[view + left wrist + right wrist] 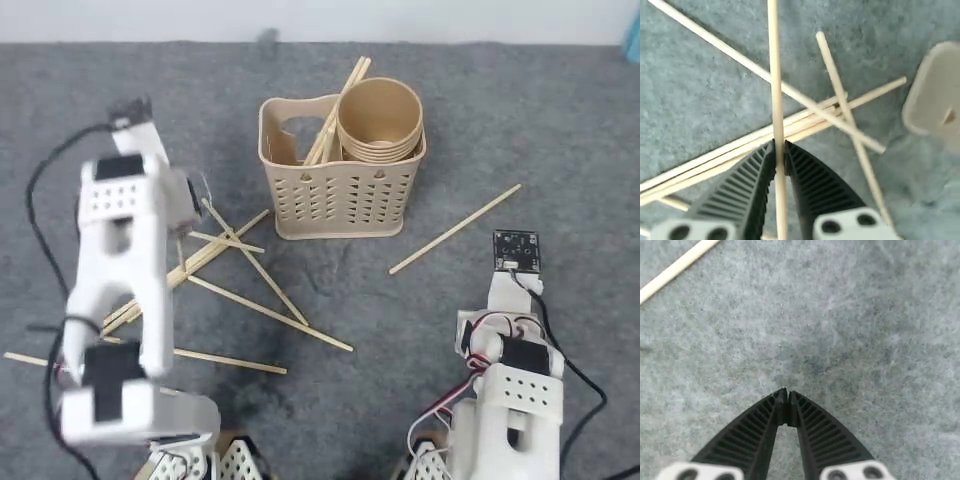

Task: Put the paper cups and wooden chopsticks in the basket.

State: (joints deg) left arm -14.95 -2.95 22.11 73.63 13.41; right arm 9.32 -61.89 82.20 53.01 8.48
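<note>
**Surface.** A grey mat (560, 130) covers the table.

**Arms.** The left arm (125, 260) stands over the scatter at the left side. The right arm (510, 380) sits near and right, over bare mat.

**Basket.** The basket (335, 200) stands upright at far centre. The paper cups (380, 115) are nested in its right compartment. The stowed chopsticks (338, 105) lean out of the basket beside the cups.

**Remaining stock.** Several loose chopsticks (235, 270) lie crossed on the mat, left of and nearer than the basket. A lone chopstick (456, 229) lies apart on the right, between the basket and the right arm, running diagonally from near-left to far-right.

**Left gripper.** The left gripper (779, 146) is clamped on the held chopstick (773, 75). The stick passes between the jaw tips with its long axis in line with the jaws, and most of its length runs out ahead over the crossed pile.

**Right gripper.** The right gripper (787, 392) has its jaws pressed together with nothing between them.

**Finding.** The basket lies to the right of the left gripper and somewhat farther away. In my judgement, the carry must go that way, with the long stick tipped towards upright to clear the rim. The right arm is the nearer one to the lone chopstick.
</note>
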